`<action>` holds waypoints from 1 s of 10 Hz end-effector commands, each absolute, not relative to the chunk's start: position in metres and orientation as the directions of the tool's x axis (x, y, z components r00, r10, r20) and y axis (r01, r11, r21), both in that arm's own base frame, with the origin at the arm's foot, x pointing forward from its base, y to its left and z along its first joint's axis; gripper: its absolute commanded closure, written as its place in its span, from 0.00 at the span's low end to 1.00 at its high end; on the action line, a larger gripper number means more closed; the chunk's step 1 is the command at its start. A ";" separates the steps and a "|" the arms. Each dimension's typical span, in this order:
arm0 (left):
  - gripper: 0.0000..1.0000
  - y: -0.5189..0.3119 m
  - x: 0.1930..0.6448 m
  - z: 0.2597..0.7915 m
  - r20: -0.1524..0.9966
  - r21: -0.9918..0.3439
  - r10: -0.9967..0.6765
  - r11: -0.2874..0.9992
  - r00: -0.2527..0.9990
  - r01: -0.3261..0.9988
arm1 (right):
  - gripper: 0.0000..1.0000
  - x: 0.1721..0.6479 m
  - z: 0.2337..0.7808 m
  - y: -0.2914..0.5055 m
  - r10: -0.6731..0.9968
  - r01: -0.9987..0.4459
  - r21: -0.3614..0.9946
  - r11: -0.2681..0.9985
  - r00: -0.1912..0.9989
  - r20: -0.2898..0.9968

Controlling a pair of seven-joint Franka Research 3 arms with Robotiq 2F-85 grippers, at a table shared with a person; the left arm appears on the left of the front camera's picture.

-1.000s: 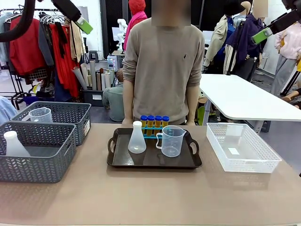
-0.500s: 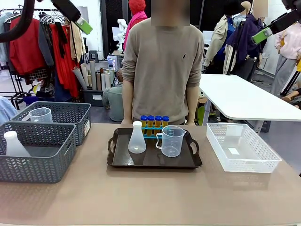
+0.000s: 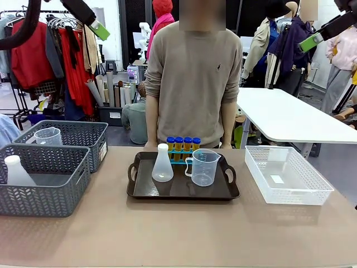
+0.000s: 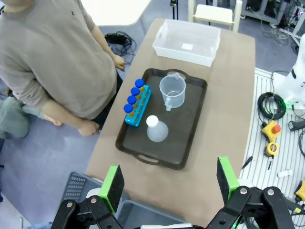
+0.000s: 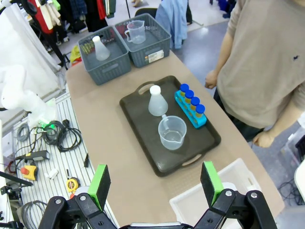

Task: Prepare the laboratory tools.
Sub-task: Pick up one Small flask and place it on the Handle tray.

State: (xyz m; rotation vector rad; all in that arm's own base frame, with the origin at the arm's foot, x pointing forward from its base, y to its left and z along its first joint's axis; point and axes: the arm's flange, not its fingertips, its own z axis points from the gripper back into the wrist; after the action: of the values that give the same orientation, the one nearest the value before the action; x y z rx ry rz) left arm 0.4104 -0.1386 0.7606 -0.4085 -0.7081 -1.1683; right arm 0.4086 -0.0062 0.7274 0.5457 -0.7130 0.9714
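Note:
On the black tray (image 3: 167, 190) in the middle of the table stand a white conical flask (image 3: 162, 164), a clear measuring beaker (image 3: 203, 167) with a handle, and a blue rack (image 3: 183, 155) holding several yellow tubes with blue caps (image 3: 183, 143). My left gripper (image 4: 169, 179) hangs high above the table, open, with the flask (image 4: 156, 131), beaker (image 4: 172, 90) and rack (image 4: 138, 105) far below it. My right gripper (image 5: 155, 182) is also raised and open, looking down on the flask (image 5: 156, 102), beaker (image 5: 172, 132) and rack (image 5: 190, 112).
Two grey mesh baskets (image 3: 44, 184) stand at the table's left, one holding another flask (image 3: 15, 170), the other another beaker (image 3: 48, 135). A white mesh basket (image 3: 287, 173) sits at the right. A person (image 3: 192, 72) stands at the far edge behind the tray.

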 end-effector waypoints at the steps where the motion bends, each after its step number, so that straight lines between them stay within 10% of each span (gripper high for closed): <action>1: 0.00 -0.138 0.410 0.762 0.694 0.066 -0.687 0.356 0.213 0.932 | 0.00 0.407 0.729 -0.004 0.536 -0.881 0.105 0.462 0.372 0.758; 10: 0.00 -0.138 0.410 0.762 0.694 0.066 -0.687 0.356 0.213 0.932 | 0.00 0.407 0.729 -0.004 0.536 -0.881 0.105 0.462 0.372 0.758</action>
State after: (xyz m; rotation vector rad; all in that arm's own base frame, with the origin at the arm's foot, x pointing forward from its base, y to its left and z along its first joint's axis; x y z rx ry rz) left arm 0.4104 -0.1386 0.7606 -0.4085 -0.7081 -1.1683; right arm 0.4086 -0.0062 0.7274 0.5457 -0.7130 0.9714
